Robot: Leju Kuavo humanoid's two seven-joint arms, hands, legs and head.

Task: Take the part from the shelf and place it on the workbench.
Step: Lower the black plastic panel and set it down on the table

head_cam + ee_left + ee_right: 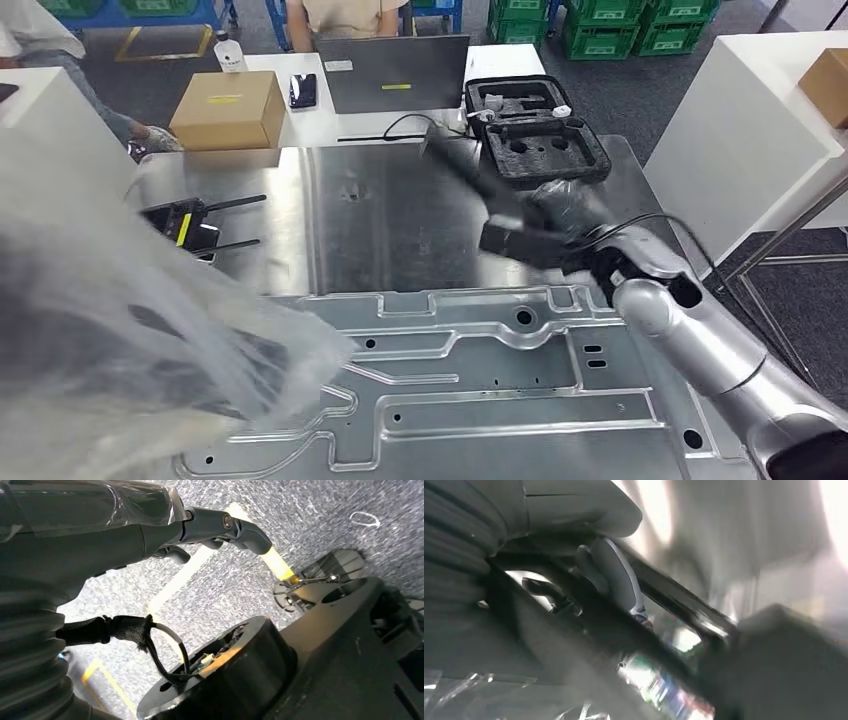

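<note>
My right hand (565, 215) hovers over the right side of the steel workbench (400, 220) and grips a dark, long part (480, 190), blurred by motion. The part runs from a thin end near the black case to a blocky end (512, 240) by my wrist. The right wrist view has the fingers (616, 577) wrapped on the dark bar (674, 600). My left hand (200, 530), sheathed in clear plastic, hangs over grey floor with its fingers stretched out and nothing in them.
A large stamped metal panel (480, 390) covers the bench's near half. Behind it are a radio (195, 222), a cardboard box (225, 110), a laptop (395, 70) and an open black foam case (535, 130). A white shelf unit (740, 140) stands right. Clear plastic (120, 310) blurs the left.
</note>
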